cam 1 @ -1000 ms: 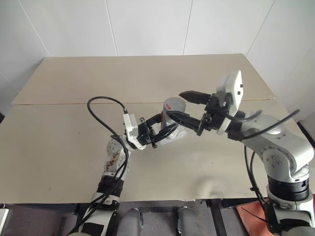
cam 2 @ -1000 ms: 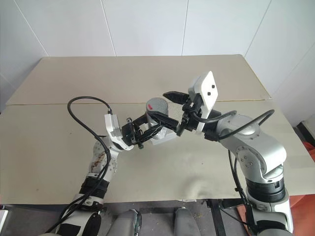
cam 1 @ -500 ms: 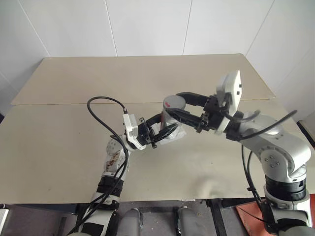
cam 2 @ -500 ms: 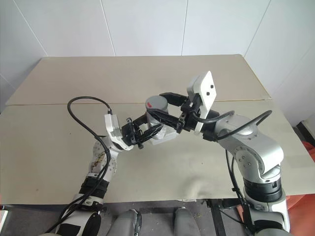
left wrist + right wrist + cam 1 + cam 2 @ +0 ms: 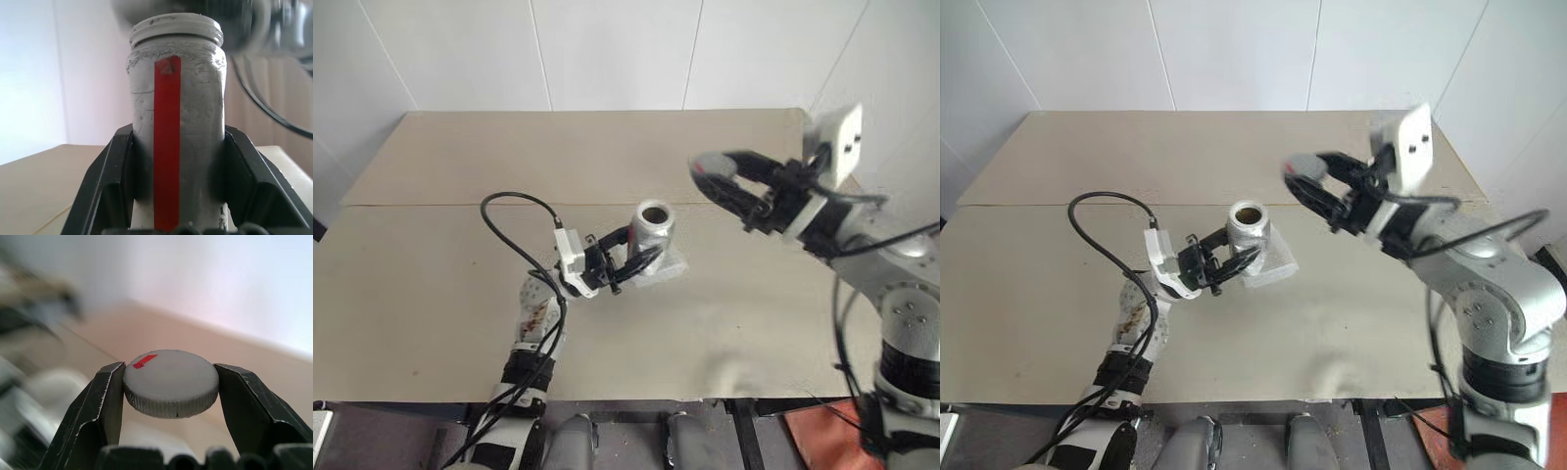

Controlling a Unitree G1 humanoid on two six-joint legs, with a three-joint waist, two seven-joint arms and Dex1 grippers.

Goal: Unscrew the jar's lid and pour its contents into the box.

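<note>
The lid (image 5: 170, 382) has just come off, pinched in the right jaws and carried right. The left jaws squeeze the open jar (image 5: 651, 230) (pouring into the box (image 5: 670, 264) comes next).

our left gripper (image 5: 1234, 257) clamps the open jar (image 5: 1247, 228) over the box (image 5: 1271, 262); our right gripper (image 5: 1304, 178) holds the lid (image 5: 1299, 168) apart.

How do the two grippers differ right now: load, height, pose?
Load: the left gripper is clamped on the jar, the right gripper on the lid.
Height: the left gripper sits low over the box on the table; the right gripper is raised, off to the robot's right.
Grip: the left holds the jar's body, mouth open on top; the right pinches the lid's rim.
Shared: both shut on a load.
</note>
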